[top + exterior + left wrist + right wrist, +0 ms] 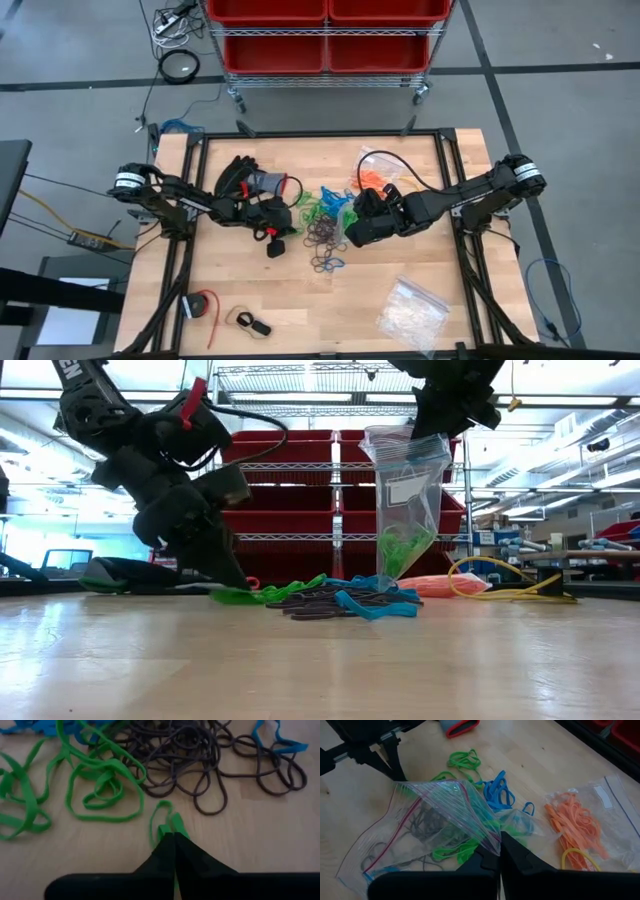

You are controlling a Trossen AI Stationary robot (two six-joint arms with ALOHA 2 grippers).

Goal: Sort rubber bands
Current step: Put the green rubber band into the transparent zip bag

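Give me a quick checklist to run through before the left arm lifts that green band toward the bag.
1. Left gripper shut on a green rubber band: ok, the tips pinch one end of the loop.
2. Only one band caught: ok in the left wrist view; the other green bands and the dark bands lie apart.
3. Right gripper shut on the clear bag: ok, pinching its edge.
4. Bag held off the table: ok, it hangs in the low view.
5. Bag mouth open to take the band: cannot tell.
6. Green bands already inside the bag: ok.
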